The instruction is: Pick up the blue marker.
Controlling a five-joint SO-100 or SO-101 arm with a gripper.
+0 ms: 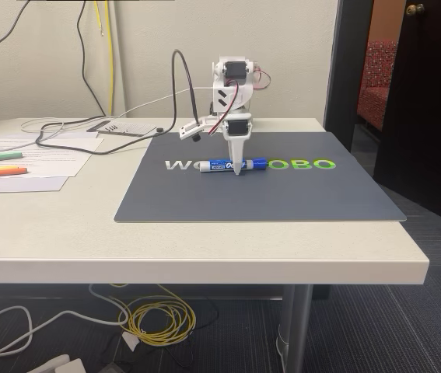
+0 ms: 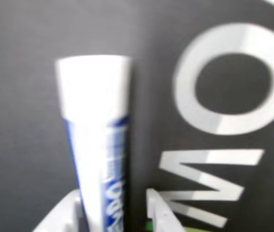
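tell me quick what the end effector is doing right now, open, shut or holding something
End effector: down on the mat, fingers either side of the blue marker; they are not clamped on it, and whether they are closing cannot be told.

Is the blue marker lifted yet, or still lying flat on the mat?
Still flat: the blue marker lies on the dark mat, with the gripper down around its middle.

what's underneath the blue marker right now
The blue marker lies on the dark grey mat, across its white and green lettering. The letters directly beneath it are covered. The gripper straddles its middle.
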